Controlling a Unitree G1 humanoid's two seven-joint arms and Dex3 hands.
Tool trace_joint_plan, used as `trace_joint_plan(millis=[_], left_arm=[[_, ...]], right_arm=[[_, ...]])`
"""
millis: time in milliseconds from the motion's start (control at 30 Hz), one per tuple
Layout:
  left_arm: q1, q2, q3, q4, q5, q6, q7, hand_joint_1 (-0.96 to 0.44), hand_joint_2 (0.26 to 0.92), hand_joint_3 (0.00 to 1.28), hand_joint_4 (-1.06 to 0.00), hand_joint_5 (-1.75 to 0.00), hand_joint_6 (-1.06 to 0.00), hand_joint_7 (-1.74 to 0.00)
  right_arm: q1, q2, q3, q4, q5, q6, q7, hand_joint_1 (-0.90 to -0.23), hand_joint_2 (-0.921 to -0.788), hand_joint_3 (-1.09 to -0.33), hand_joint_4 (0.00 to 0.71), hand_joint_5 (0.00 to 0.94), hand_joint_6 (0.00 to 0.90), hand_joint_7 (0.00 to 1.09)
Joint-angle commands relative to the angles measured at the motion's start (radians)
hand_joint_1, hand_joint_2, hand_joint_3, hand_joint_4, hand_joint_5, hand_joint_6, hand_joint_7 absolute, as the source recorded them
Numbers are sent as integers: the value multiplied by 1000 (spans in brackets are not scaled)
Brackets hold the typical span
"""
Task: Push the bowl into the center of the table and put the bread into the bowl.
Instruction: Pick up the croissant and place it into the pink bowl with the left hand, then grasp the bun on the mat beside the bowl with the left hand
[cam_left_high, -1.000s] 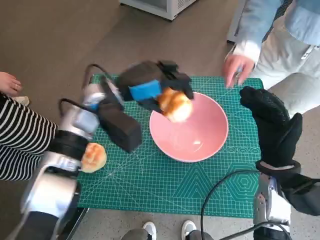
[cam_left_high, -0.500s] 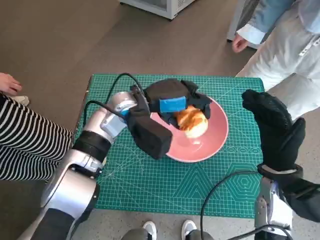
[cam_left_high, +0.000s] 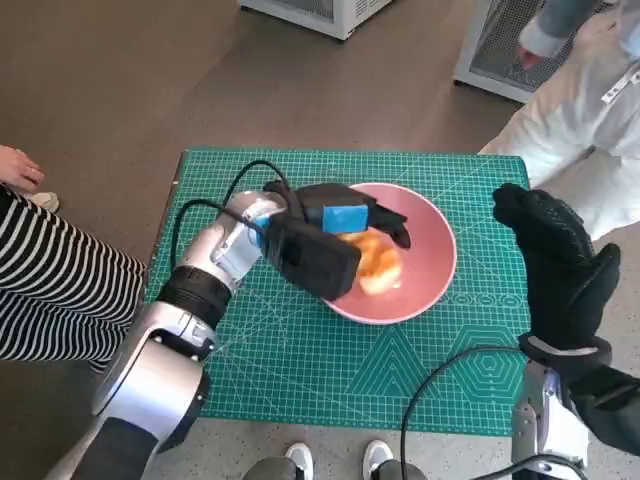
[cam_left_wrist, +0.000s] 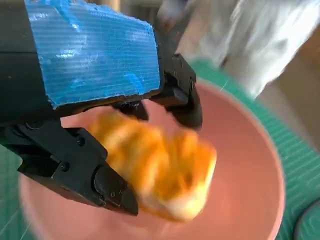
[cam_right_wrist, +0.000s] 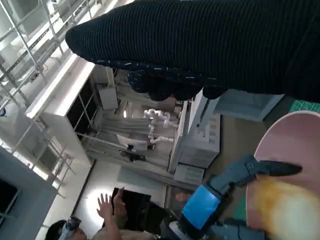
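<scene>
Lowered further into the pink bowl (cam_left_high: 420, 262) since half a second ago, left hand (cam_left_high: 335, 228) with the bread (cam_left_high: 372, 262) beneath its blue-taped back; reaching in from the left rim, forearm angled across the green mat (cam_left_high: 300, 370); fingers (cam_left_wrist: 185, 97) curled over the blurred bread, thumb under it, opening to release it, bread low over the bowl floor, contact there unclear. Raised upright to the right of the bowl, right hand (cam_left_high: 560, 265), gloved fingers together and holding nothing; apart from the bowl. Beyond the mat's far right corner, a person in pale clothing (cam_left_high: 590, 120).
</scene>
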Motion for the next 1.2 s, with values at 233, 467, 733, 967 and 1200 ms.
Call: trace_joint_plan(millis=[233,467,733,967,1200], left_arm=[[106,153,108,-184,-140,-111,-67,-331,759,9,1,0,-165,-38],[210,307,216,-392,-300,-124,-179,-347,754,4,-15,-5,-192,-43],[353,502,344,-639,-419,-33,-262,-375,770,9,-53,-18,-224,-61],[452,637,424,-731,-450,41,-302,-305,738,1,-96,-27,-268,-88],[554,703,470,-767,-475,63,-332,-272,732,1,-136,-29,-301,-100]], right_arm=[[19,11,15,-2,-25,4,-25,-683,-921,-688,136,2,27,487],[15,15,25,2,-26,1,-28,-683,-921,-693,137,2,25,489],[3,16,30,18,-12,2,-16,-696,-921,-690,138,2,26,490],[-6,16,34,32,-2,-1,-6,-685,-921,-691,139,2,24,490],[-20,14,38,53,15,0,11,-672,-921,-690,140,2,25,489]])
